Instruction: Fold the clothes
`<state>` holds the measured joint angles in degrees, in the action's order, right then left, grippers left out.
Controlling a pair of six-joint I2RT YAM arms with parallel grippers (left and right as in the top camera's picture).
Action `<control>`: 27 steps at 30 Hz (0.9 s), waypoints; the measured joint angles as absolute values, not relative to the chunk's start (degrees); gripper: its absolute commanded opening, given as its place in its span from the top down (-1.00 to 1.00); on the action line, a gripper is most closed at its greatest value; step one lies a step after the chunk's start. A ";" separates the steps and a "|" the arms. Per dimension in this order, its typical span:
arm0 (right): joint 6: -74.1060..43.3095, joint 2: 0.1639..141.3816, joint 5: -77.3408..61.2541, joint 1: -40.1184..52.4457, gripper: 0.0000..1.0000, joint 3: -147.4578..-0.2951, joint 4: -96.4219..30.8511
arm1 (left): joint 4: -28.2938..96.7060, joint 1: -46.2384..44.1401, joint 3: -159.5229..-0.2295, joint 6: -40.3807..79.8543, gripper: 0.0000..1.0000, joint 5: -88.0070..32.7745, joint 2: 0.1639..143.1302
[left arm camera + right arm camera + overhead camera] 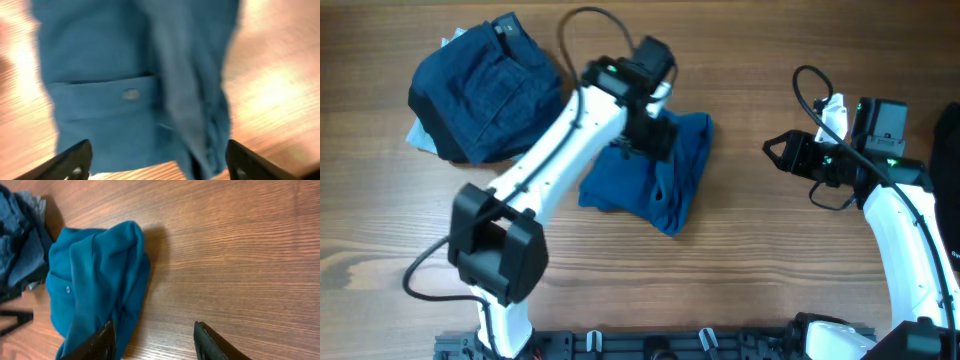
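Note:
The clothes in play are a cobalt-blue shirt (pixel 660 175), lying bunched and partly folded on the wooden table (pixel 770 260). My left gripper (pixel 648 138) hovers over its upper left part. In the blurred left wrist view the shirt (pixel 115 65) fills the middle of the frame, its small button (pixel 131 94) showing, and the left gripper (pixel 157 165) stands wide open above the cloth, holding nothing. My right gripper (pixel 772 150) is open to the right of the shirt. In its own view the right gripper (pixel 155 342) is over bare wood, with the shirt (pixel 95 275) beside its left finger (pixel 97 342).
A pile of dark denim (pixel 485 90) lies at the back left with a pale blue piece (pixel 420 137) under its edge. A black garment (pixel 948 140) shows at the right edge. The denim (pixel 20 250) also appears in the right wrist view.

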<state>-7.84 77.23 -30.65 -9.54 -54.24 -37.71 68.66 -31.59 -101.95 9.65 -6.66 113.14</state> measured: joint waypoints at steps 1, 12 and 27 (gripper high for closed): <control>-7.16 77.23 -31.24 -9.43 -0.02 -54.24 -38.20 | 68.73 -30.20 -101.95 10.15 0.10 -6.90 113.12; -6.83 77.23 -32.34 -5.34 -0.01 -54.24 -36.84 | 64.45 -24.97 -102.02 11.22 0.92 -21.26 119.42; -7.46 77.23 -31.46 -5.34 -0.11 -54.24 -36.82 | 63.51 -38.61 -102.02 10.55 0.77 -33.36 122.80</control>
<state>-7.46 77.23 -31.46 -5.34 -54.24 -36.82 63.51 -38.61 -102.02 10.55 -33.36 122.80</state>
